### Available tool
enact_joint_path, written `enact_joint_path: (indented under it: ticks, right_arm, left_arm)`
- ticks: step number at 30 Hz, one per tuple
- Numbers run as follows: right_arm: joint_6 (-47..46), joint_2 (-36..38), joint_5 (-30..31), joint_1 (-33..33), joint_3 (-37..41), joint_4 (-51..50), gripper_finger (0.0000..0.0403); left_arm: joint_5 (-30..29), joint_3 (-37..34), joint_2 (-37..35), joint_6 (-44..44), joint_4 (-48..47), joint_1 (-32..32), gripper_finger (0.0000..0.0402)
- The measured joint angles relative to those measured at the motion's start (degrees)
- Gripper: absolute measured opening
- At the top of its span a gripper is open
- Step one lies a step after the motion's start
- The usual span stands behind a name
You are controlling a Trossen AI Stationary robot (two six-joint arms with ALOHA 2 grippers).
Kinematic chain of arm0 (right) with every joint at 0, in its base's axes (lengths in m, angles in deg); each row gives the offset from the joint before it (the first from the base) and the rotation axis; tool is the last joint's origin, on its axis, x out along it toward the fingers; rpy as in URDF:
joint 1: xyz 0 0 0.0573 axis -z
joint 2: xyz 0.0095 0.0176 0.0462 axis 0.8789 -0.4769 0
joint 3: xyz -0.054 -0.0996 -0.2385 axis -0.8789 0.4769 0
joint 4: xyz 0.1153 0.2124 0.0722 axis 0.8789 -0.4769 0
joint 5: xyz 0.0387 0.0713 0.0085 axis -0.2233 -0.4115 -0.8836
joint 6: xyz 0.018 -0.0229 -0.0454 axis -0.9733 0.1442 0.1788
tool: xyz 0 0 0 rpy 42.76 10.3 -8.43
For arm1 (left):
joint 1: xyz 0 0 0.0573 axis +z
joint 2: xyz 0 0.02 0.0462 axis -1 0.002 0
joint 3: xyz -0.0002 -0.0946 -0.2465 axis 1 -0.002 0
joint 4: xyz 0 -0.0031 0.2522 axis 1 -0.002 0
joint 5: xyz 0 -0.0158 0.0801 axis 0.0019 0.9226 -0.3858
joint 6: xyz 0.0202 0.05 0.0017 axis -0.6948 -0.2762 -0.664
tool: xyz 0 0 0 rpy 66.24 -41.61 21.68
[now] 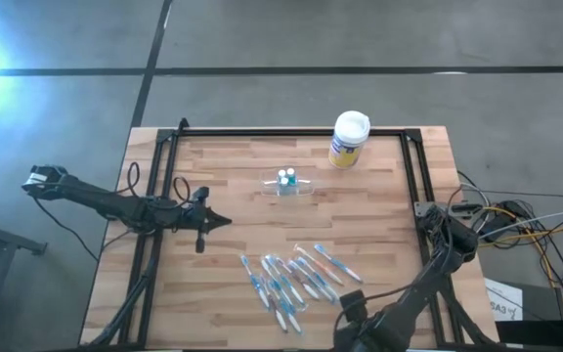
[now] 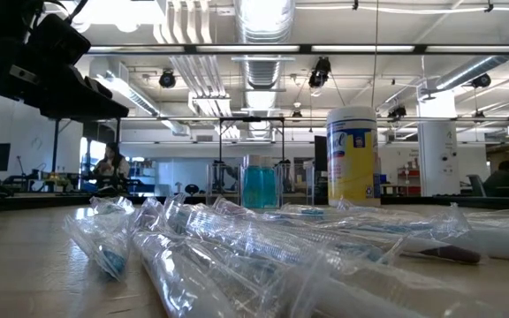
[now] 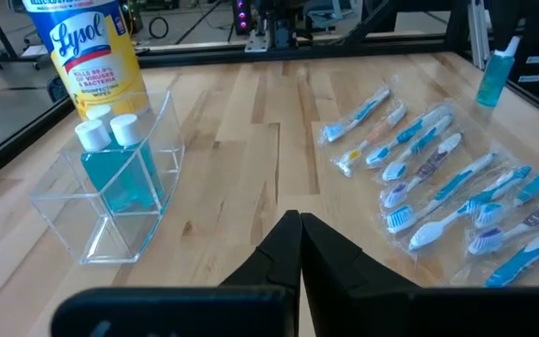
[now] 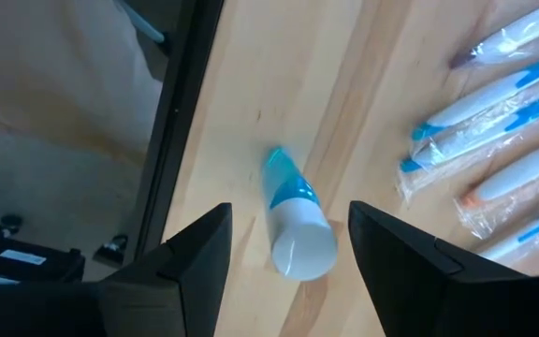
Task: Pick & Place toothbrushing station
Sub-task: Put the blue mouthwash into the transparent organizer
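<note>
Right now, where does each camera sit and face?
High: overhead, straight down on the table; both arms show.
Low: table height, level across the wrapped toothbrushes into the room; one arm overhead.
Left wrist: past the shut left gripper toward the clear cup.
Right wrist: down between the right gripper's open jaws at a small bottle.
Shared: high and left wrist both show the yellow canister.

Bare wood is lying open between the left gripper [image 1: 225, 220] and the toothbrushing station [image 1: 288, 185], leaving a free lane across the table [image 1: 233, 166]. The yellow canister [image 1: 349, 139] is standing behind the station, narrowing any approach from the far edge. The wrapped toothbrushes [image 1: 291, 277] are crowding the near middle. A small bottle [image 4: 296, 221] is standing between the right gripper [image 4: 288, 245]'s spread fingers, probably close to the table's front edge.
</note>
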Motion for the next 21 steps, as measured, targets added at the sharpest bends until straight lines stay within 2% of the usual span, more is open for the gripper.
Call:
enact_joint_path:
  ticks: [8,21]
  right_arm:
    - [0.42,0.02,-0.17,0.00,1.92,1.94,0.0200]
    - [2.85,0.07,-0.52,0.00,1.97,1.85,0.0098]
  left_arm:
    - [0.00,0.00,0.00,0.00,0.00,0.00,0.0010]
    - [0.00,0.00,0.00,0.00,-0.02,0.00,0.0010]
